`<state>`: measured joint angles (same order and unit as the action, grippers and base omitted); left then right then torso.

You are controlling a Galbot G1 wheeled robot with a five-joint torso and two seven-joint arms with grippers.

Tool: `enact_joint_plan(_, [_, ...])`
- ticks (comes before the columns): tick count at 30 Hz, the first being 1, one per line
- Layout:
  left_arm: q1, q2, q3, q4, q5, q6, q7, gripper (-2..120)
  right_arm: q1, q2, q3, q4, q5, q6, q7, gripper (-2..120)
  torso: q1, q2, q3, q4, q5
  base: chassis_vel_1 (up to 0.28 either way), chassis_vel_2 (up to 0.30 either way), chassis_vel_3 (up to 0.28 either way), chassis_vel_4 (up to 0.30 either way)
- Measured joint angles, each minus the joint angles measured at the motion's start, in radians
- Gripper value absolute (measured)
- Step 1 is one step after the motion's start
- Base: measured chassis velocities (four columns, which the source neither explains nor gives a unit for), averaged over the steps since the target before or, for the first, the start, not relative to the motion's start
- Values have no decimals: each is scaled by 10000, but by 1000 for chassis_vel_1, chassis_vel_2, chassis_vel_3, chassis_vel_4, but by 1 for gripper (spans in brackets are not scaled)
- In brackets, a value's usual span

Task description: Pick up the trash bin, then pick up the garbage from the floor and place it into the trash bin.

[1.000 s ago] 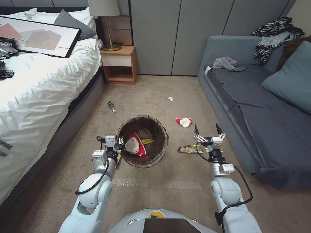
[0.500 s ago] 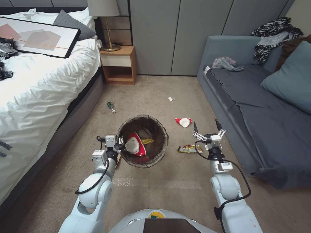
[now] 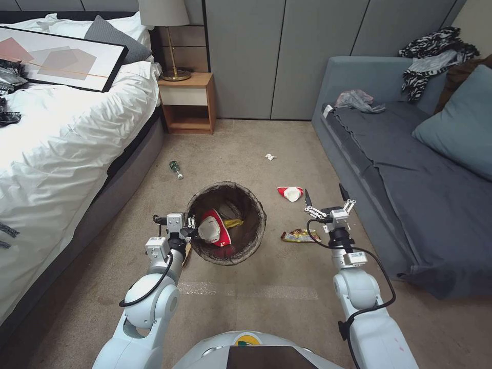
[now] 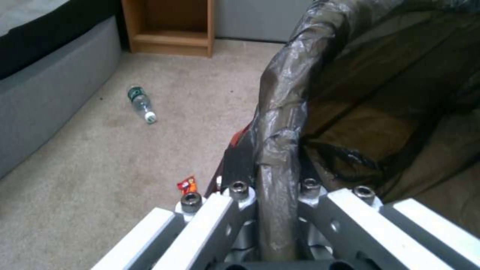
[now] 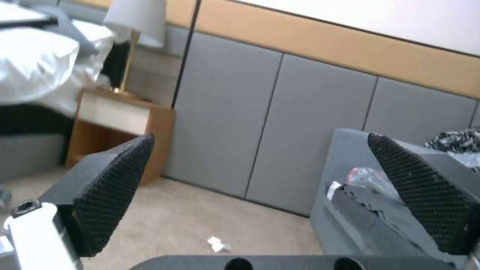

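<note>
My left gripper (image 3: 190, 225) is clamped on the near-left rim of the trash bin (image 3: 241, 197), bag-covered lip pinched between the fingers (image 4: 239, 170) w/ one inside and one outside, as the left wrist view shows. The bin hangs in front of me over the carpet (image 3: 246, 307), between the bed (image 3: 61, 154) and the sofa (image 3: 389, 169). Inside it: a red-and-white paper cup (image 3: 215, 229) and a bit of yellow wrapper (image 3: 233, 223). I'd guess the bin is light, thin plastic, but the brown liner is slick film, so the grip could creep; hold on the rim, not on loose bag. My right gripper (image 3: 328, 198) is up off the floor w/ its fingers spread wide, nothing in them, hovering just right of the yellow snack wrapper (image 3: 300, 236), which lies on the carpet right of the bin. That one looks flat, crinkly, near weightless, so prob. needs a pinch on a raised edge or fold, not a flat press. Beyond it a red-and-white scrap (image 3: 290, 193), looks crushed, soft, easy to take by its raised edge. Farther toward the wall, crumpled white paper (image 3: 270, 157), tiny, squashes on contact. By the bed's edge the green bottle (image 3: 176, 168) lies on its side; round, smooth, may roll, so grab across the body. Small red wrapper (image 4: 187, 184) on the carpet just beside the bin, bed side.
</note>
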<state>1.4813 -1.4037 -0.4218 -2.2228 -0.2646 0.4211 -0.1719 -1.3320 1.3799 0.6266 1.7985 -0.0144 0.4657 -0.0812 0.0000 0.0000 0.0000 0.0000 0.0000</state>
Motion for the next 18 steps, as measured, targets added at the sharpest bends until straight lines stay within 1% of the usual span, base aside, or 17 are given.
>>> enact_joint_plan(7, [-26, 2, 22, 17, 3, 10, 3, 0, 224, -228, -48, -271, -184, -151, -121, 100, 0, 0, 0, 0, 0, 0, 0, 0, 0])
enact_joint_plan(14, [-51, 13, 28, 45, 6, 25, 4, 0, 433, -534, -110, -528, -279, -656, -764, 100, 0, 0, 0, 0, 2, 0, 0, 0, 0])
enact_joint_plan(17, [-67, 28, 34, 65, 6, 39, 3, 0, 685, -856, -198, -813, -500, -1183, -1286, 100, 0, 0, 0, 0, 0, 0, 0, 0, 0])
enact_joint_plan(18, [-67, 28, 34, 65, 6, 39, 3, 0, 685, -856, -198, -813, -500, -1183, -1286, 100, 0, 0, 0, 0, 0, 0, 0, 0, 0])
